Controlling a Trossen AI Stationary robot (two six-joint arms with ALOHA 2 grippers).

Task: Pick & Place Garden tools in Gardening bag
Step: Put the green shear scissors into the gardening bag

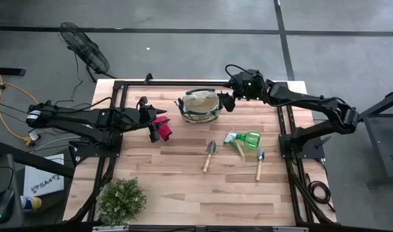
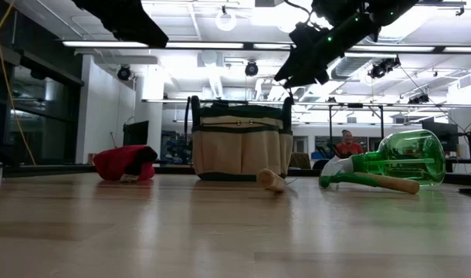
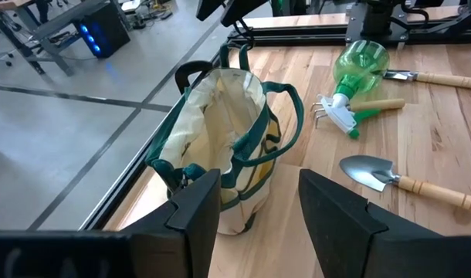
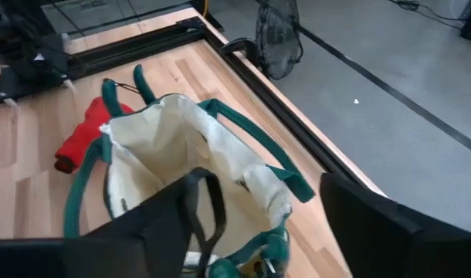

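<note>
Hovering just above the gardening bag, the right gripper has its jaws released and holds nothing. The left gripper waits beside the bag near the red cloth glove, jaws apart and empty.

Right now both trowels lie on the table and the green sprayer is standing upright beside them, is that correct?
Not quite. The green sprayer lies on its side, as the low view shows. The two trowels do lie on the table near it.
</note>
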